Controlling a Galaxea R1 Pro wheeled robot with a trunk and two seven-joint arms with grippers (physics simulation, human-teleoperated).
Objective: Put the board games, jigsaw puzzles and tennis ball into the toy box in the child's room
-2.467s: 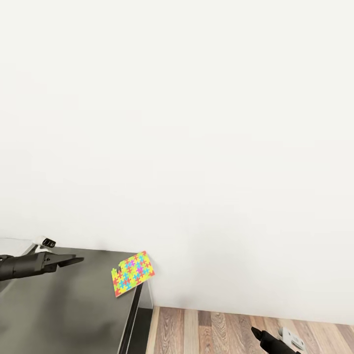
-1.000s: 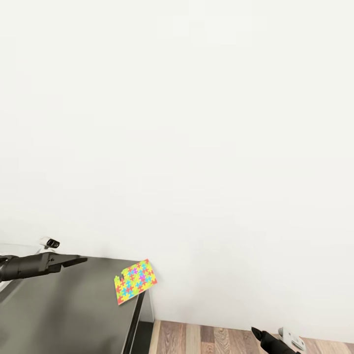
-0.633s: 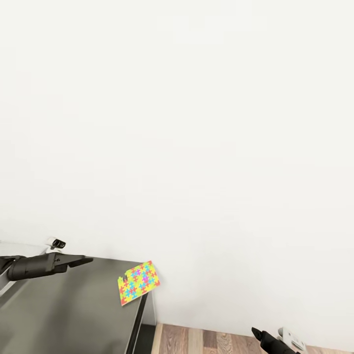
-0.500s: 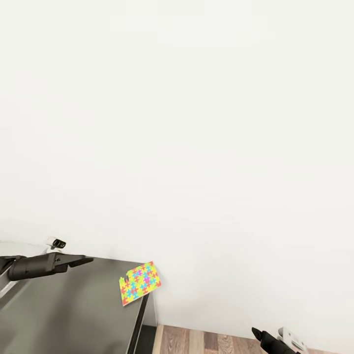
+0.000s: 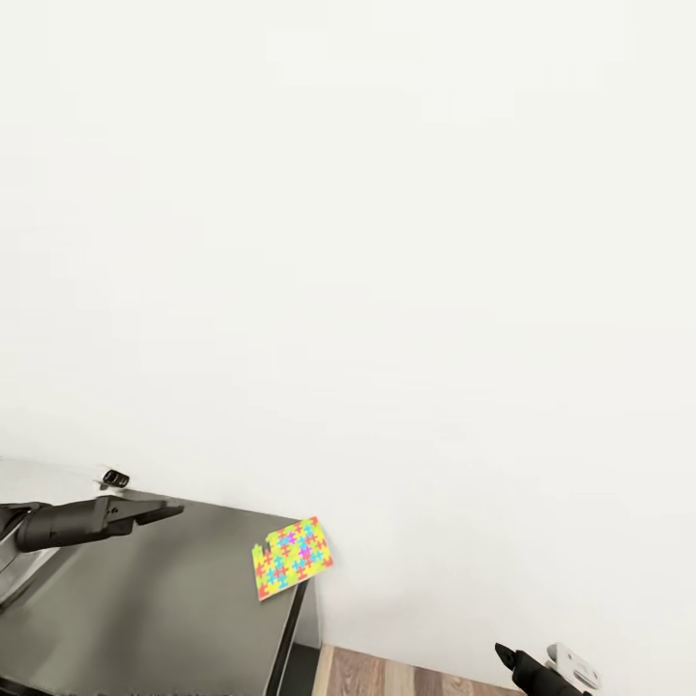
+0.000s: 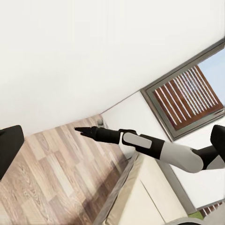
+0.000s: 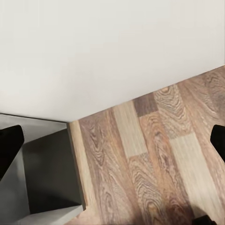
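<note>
Jigsaw puzzle (image 5: 291, 558) on cabinet (image 5: 145, 599) corner (overhanging); wall (image 5: 387, 242) behind.

Home room — wood floor (image 7: 154, 168), blinded window (image 6: 190, 101)

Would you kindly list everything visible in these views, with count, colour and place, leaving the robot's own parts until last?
Jigsaw puzzle: one, yellow, pink, blue and green, at the far right corner of the dark grey top, overhanging its edge, by the wall.
Dark grey top: one, at the lower left of the head view, against the wall.
Wall: one, white, behind everything.
Floor: one, wood planks in brown and beige, beside the dark grey top.
Window: one, grey frame with reddish-brown slats, in the left wrist view.
Left gripper: one, black, held above the dark grey top, holding nothing.
Right gripper: one, black, low over the floor, holding nothing.
</note>
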